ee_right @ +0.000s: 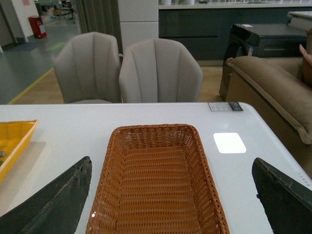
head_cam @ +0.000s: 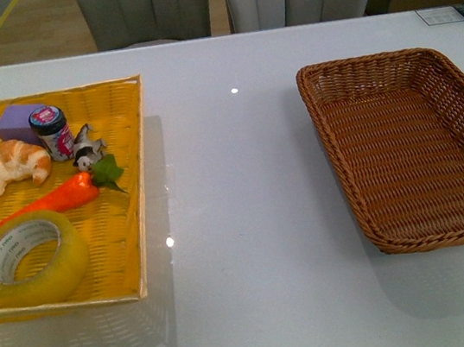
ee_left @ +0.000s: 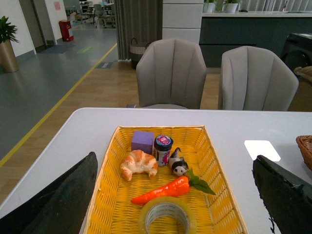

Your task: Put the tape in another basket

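The tape, a yellowish translucent roll with a white core, lies flat at the near end of the yellow tray on the left; it also shows in the left wrist view. The brown wicker basket stands on the right and holds nothing; it also shows in the right wrist view. My left gripper is held open and high on the near side of the tray, pointing forward. My right gripper is held open and high on the near side of the brown basket, pointing forward. Neither arm shows in the front view.
In the yellow tray lie a toy carrot, a croissant, a small jar, a purple block and a small animal figure. Two grey chairs stand behind the white table.
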Robot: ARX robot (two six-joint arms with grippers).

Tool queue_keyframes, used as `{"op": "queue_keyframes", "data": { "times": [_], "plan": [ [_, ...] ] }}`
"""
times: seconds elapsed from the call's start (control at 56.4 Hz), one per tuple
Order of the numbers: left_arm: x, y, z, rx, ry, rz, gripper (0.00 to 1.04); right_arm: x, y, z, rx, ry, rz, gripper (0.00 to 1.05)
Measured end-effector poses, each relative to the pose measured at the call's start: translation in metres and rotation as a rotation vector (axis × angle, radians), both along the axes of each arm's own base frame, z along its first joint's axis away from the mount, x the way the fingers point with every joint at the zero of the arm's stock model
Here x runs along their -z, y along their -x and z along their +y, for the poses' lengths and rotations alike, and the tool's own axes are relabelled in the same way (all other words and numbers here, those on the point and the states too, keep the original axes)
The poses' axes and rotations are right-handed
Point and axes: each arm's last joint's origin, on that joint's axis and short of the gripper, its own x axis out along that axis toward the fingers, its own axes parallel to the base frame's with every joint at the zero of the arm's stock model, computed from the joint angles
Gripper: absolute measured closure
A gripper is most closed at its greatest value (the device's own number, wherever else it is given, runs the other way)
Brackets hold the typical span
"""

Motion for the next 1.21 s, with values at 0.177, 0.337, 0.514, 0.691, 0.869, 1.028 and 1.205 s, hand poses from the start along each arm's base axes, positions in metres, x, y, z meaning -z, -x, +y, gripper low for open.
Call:
{"op": "queue_keyframes", "data": {
  "times": [0.177, 0.337, 0.514, 0.691, 0.869, 1.028, 1.205],
  "plan": [
    [0.0, 0.0, 0.0, 0.0, 0.0, 0.0, 0.09, 0.0, 0.0, 0.0, 0.0, 0.0, 0.0, 0.09],
    [0.0, 0.0, 0.0, 0.0, 0.0, 0.0, 0.09, 0.0, 0.0, 0.0, 0.0, 0.0, 0.0, 0.09],
    [0.0, 0.0, 0.0, 0.001, 0.0, 0.0, 0.09, 0.0, 0.0, 0.0, 0.0, 0.0, 0.0, 0.09],
    [-0.01, -0.012, 0.006, 0.32, 0.247, 0.436, 0.09, 0.0, 0.0, 0.0, -0.002, 0.0, 0.0, 0.09],
    [-0.029, -0.067, 0.014, 0.298, 0.202, 0.415, 0.09, 0.0, 0.0, 0.0, 0.0, 0.0, 0.0, 0.09],
    [-0.008, -0.134, 0.022, 0.251, 0.152, 0.476, 0.09, 0.0, 0.0, 0.0, 0.0, 0.0, 0.0, 0.09],
    [0.055, -0.189, 0.03, 0.181, 0.103, 0.677, 0.09, 0.0, 0.0, 0.0, 0.0, 0.0, 0.0, 0.09]
  ]
}}
